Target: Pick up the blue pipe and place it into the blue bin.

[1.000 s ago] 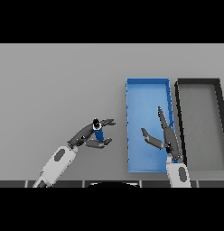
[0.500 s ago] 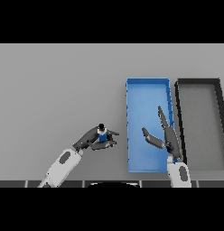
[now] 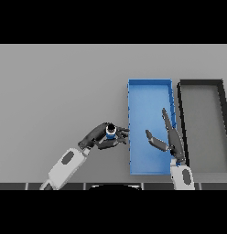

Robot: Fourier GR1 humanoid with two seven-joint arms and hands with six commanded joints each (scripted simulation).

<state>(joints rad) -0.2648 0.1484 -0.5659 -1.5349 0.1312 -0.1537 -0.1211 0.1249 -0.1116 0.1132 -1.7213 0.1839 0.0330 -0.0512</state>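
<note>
Left hand (image 3: pixel 100 138), fingers curled round the pipe (image 3: pixel 110 132), should clear the bin (image 3: pixel 149 87) wall before releasing; right hand (image 3: pixel 169 139) hovers open.

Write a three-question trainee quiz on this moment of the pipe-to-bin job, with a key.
1. True or false: the blue pipe already lies inside the blue bin.
2. Which hand holds the pipe? A) left hand B) right hand
3. Fill in: beside the blue bin, on its right, stands a ___ bin.

Key: 1 false, the pipe is just left of the bin's edge; 2 A; 3 black.
</note>
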